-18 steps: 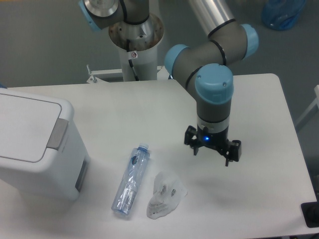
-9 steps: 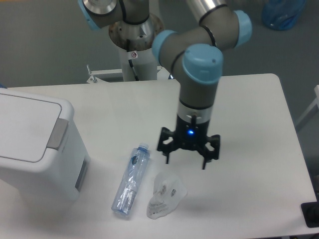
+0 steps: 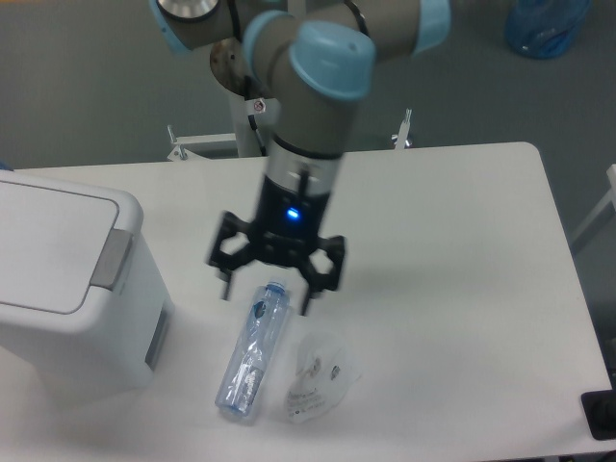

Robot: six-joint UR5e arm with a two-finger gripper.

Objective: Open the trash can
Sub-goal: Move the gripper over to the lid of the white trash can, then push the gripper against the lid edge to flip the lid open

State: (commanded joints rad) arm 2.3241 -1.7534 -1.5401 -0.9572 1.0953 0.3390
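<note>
- Over the last second the end effector (image 3: 267, 289) has swept from the right part of the counter (image 3: 452, 221) toward the left, and now hangs above the cap end of the clear bottle (image 3: 252, 348).
- Its two fingers are spread wide with nothing between them, pointing down; a blue light glows on the wrist just above.
- The bottle lies directly under and in front of it, long axis running from the cap near the fingers down toward the front edge, leaning slightly left. It is no part of this job.
- Just right of the bottle sits a crumpled clear wrapper (image 3: 318, 377), near it but apart.
- The trash can (image 3: 67, 279) stands further left, at the counter's left edge, well apart from the fingers, lid flat and closed.
- The grey button (image 3: 113, 258) sits on the rim on the side facing the arm, its long axis running front to back along that rim, with a grey side panel (image 3: 156, 339) lower on the same wall.
- My reading: the coming move is leftward and a little back, ending above the button, then a press down on it; the fingers would do better drawn together first.
</note>
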